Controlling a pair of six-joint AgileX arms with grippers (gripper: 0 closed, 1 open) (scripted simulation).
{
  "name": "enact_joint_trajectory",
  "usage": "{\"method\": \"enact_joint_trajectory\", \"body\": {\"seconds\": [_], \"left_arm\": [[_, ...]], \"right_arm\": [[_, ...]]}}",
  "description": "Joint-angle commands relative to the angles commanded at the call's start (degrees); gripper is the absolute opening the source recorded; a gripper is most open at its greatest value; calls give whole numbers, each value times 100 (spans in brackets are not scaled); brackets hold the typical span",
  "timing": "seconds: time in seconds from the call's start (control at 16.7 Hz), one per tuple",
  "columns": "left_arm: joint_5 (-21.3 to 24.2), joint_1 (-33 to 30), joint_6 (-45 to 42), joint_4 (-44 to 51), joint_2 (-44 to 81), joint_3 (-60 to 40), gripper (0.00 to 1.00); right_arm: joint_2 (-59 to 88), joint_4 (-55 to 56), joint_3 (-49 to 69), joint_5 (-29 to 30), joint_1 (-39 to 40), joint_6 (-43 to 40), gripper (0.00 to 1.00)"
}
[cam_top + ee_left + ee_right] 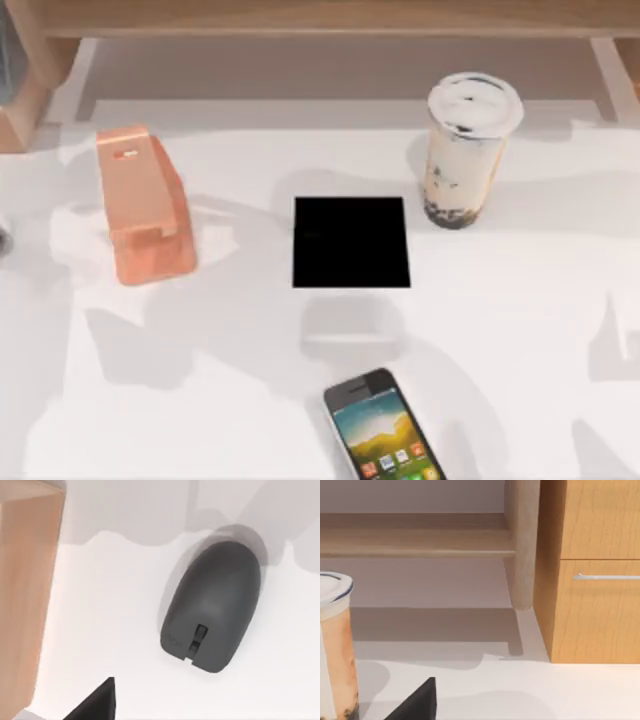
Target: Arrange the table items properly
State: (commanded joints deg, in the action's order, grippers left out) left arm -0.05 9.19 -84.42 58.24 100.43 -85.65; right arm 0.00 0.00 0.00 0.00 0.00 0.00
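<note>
A: White table (520,330), wooden shelving behind; black pad (351,241) at centre, orange stand (143,205) to its left.
B: Cup (466,150) upright, back right; phone (385,426) at front edge; mouse (212,605) lies under the left wrist camera; whether either claw is open, I cannot tell.

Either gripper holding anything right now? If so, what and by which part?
Nothing held. The mouse lies free on the table under the left wrist camera; the milk-tea cup and smartphone stand untouched.
</note>
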Motion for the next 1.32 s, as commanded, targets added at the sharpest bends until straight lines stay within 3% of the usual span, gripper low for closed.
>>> {"method": "enact_joint_trajectory", "body": {"seconds": [0.3, 0.54, 0.96, 1.32], "left_arm": [[-4, 316, -1606, 1040, 2002, -1721, 100], [-7, 439, -2174, 1382, 2670, -2351, 100], [-7, 424, -2171, 1290, 2705, -2274, 100], [-4, 446, -2196, 60, 3038, -1419, 100]], "right_arm": [[0, 0, 0, 0, 0, 0, 100], [0, 0, 0, 0, 0, 0, 100], [0, 0, 0, 0, 0, 0, 100], [0, 0, 0, 0, 0, 0, 100]]}}
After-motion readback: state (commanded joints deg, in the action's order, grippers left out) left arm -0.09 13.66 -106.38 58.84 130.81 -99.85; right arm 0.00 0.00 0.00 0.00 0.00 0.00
